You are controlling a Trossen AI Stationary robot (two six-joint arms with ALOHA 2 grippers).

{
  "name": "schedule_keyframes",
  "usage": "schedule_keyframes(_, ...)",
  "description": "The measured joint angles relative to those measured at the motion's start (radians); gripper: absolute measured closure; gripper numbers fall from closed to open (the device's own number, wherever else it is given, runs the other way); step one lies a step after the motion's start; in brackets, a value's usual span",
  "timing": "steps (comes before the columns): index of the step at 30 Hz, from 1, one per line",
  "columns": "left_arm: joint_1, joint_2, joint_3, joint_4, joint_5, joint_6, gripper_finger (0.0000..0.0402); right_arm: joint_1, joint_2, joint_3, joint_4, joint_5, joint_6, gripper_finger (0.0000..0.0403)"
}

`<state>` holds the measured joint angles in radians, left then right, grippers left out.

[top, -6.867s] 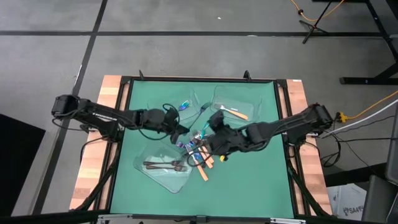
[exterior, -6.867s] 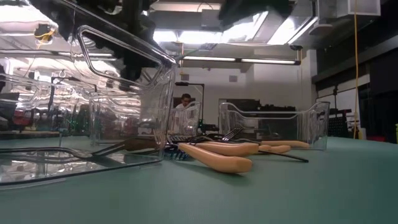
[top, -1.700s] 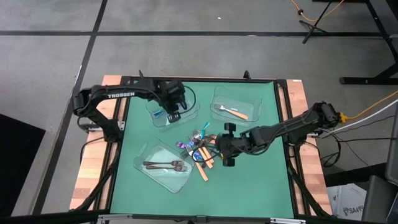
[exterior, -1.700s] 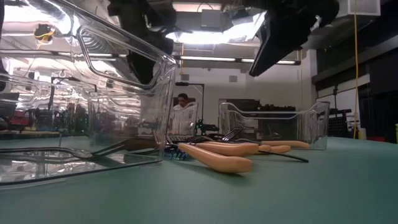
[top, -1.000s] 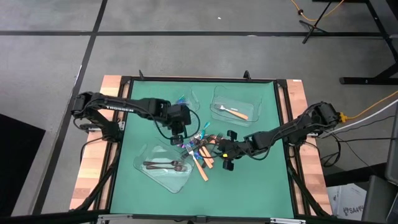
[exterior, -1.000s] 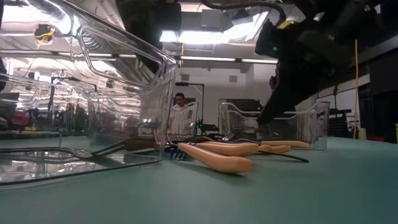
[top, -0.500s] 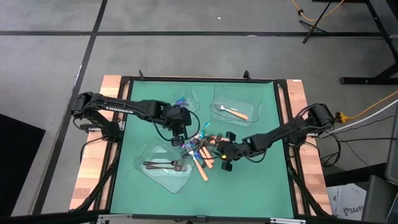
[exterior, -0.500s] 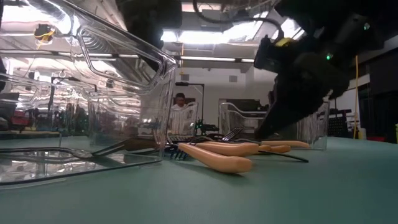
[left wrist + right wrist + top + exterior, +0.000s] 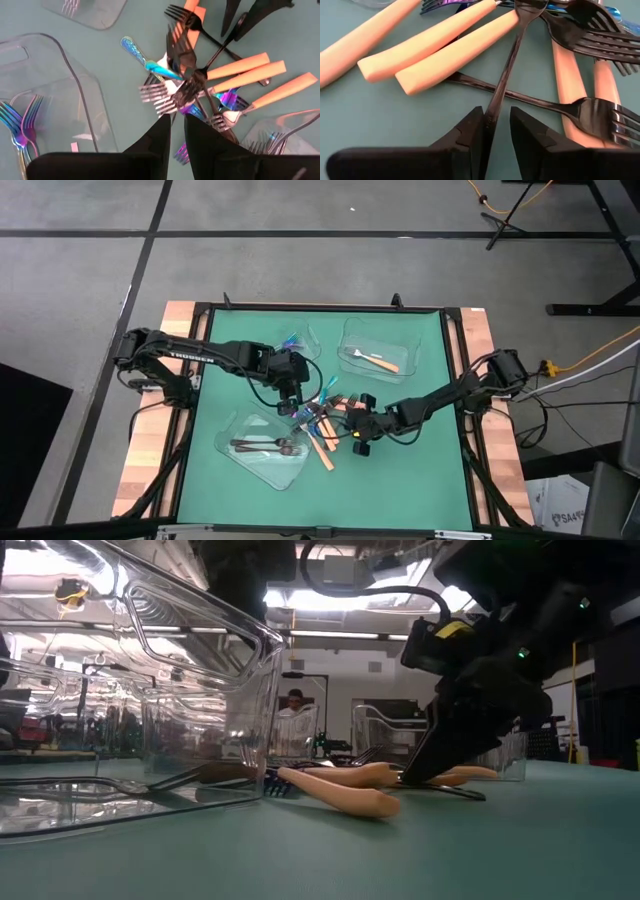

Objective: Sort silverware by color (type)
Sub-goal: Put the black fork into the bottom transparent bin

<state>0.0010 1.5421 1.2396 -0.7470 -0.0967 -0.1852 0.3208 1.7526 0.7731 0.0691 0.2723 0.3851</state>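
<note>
Straddling the thin handle of a dark fork, the right pincer stood with fingers apart, not yet clamped, at 4 o'clock of the silverware pile at mid-counter. The fork looked light, stiff and slippery; mid-handle seemed the best hold. The right arm reached low and sloped steeply down. The left pincer, slightly parted and empty, hung above the pile's 11 o'clock edge.

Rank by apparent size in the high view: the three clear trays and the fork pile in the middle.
1. Near-left tray with dark forks: largest.
2. Far-right tray and fork pile: look alike, unsure.
3. Far-left tray: partly hidden by the left arm, so unsure.
</note>
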Motion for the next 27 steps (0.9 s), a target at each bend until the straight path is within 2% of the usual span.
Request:
schedule_keyframes(14,0.0,0.0,0.0,0.001,0.001,-0.045,0.0352,-0.001,0.002,0.0,0.032,-0.004,0.13,0.0308)
schedule_keyframes(27,0.0,0.0,0.0,0.001,0.001,-0.045,0.0352,-0.001,0.002,-0.001,0.093,-0.007,0.164,0.0308)
